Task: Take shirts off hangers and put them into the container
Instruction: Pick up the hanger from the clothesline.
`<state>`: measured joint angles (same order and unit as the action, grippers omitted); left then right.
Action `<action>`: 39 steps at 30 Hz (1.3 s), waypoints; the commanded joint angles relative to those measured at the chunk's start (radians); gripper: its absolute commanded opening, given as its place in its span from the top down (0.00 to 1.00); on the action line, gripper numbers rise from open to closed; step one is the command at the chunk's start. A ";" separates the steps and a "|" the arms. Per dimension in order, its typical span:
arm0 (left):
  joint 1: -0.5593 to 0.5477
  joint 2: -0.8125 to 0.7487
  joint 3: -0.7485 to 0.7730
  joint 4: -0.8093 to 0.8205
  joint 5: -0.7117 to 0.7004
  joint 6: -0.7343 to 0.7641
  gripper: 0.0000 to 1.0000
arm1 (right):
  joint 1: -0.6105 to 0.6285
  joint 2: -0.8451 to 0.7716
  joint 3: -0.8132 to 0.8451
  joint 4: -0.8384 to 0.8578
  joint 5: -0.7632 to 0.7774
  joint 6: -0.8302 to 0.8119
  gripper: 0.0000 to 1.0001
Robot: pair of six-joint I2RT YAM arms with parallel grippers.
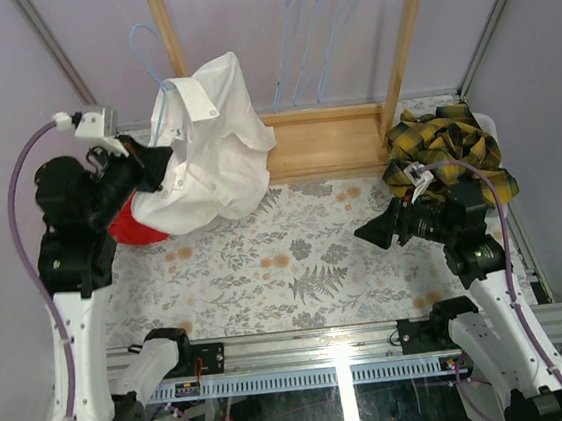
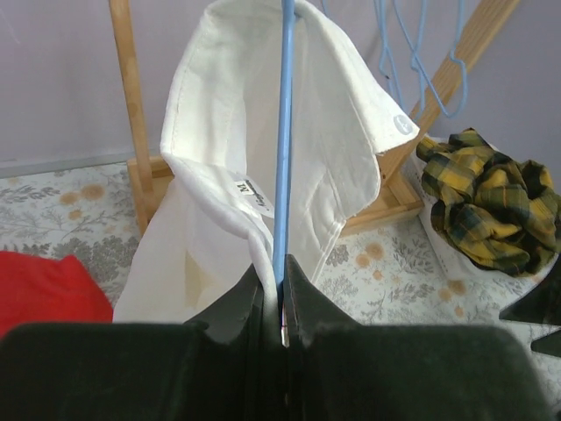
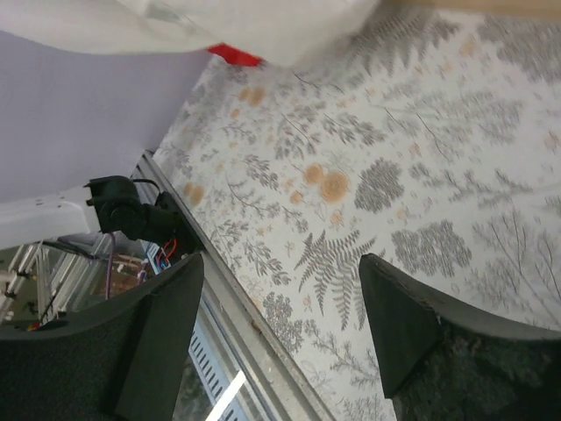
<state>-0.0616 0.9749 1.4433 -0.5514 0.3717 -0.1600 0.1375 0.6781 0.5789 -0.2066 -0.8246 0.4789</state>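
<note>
A wooden rack (image 1: 319,141) stands at the far side of the worktop (image 1: 296,259), in the middle. Three bare hangers (image 1: 320,25) hang in a row from its top, between its two posts. The worktop has a cloth with leaves and flowers on it.

At the left, in front of the rack's left post, a white shirt (image 1: 209,148) hangs on a blue hanger (image 1: 146,44). The shirt is held up above the worktop, in front of the base of the rack. The hanger's hook pokes up above the collar and is not on the rack. The left gripper (image 1: 150,164) is right beside the shirt. Its jaws are closed tight on the thin blue wire of the hanger, just below the open collar. The shirt fills most of the left wrist view and hides much of the rack behind it. A red cloth (image 1: 132,226) lies on the worktop under the left arm.

A white basket (image 1: 487,129) sits at the far right, next to the right post of the rack. A yellow and black plaid shirt (image 1: 445,148) lies crumpled in it and heaps over the rim. The plaid shirt hides what is under it.

The right gripper (image 1: 376,231) hangs over the worktop, just near of the basket, pointing left. Its jaws are wide open and hold nothing.
</note>
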 commanded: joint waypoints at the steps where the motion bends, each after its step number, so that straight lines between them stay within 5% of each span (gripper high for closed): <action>1: 0.005 -0.104 -0.014 -0.104 -0.009 0.054 1.00 | 0.006 -0.084 -0.032 0.308 -0.149 0.012 0.21; 5: -0.004 -0.185 -0.043 -0.168 0.020 0.017 1.00 | 0.006 -0.110 -0.032 0.451 -0.256 0.020 0.19; 8: -0.005 -0.205 -0.079 -0.164 0.168 0.042 1.00 | 0.005 -0.096 0.011 0.528 -0.319 0.024 0.19; 13: -0.062 -0.198 -0.054 -0.285 0.223 0.167 1.00 | 0.007 -0.029 0.158 0.481 -0.386 -0.043 0.18; 27: -0.219 -0.074 -0.134 -0.437 0.487 0.246 1.00 | 0.015 0.060 0.174 0.571 -0.356 0.065 0.21; 35: -0.484 0.029 -0.156 -0.333 0.358 0.179 1.00 | 0.049 0.159 0.218 0.479 -0.258 0.132 0.25; 39: -0.603 0.048 -0.197 -0.171 0.303 0.092 1.00 | 0.147 0.178 0.211 0.524 -0.069 0.151 0.27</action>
<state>-0.5751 1.0225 1.2682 -0.8772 0.6682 0.0059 0.2047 0.8425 0.7639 0.2745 -1.0714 0.5808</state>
